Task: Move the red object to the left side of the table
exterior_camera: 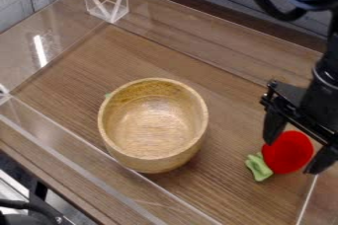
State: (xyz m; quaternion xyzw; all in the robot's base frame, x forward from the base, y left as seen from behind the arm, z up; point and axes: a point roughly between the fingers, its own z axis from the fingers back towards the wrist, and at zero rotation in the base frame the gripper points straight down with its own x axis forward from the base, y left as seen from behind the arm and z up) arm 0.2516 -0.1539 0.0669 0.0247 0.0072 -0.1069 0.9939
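Observation:
The red object (287, 151), a small rounded bright-red toy fruit with a light-green leafy end (259, 167), lies on the brown wood-grain table (172, 56) at the near right. My black gripper (295, 146) hangs right over it, open, one finger (274, 125) at the fruit's left and the other at its right, straddling its upper part. Nothing shows the fingers pressing on the fruit. The far side of the fruit is hidden behind the gripper.
A round light-wood bowl (154, 122) stands left of the fruit, near the front. Low clear acrylic walls (59, 27) border the tabletop, with a clear bracket (106, 5) at the far left corner. The right wall runs close beside the fruit.

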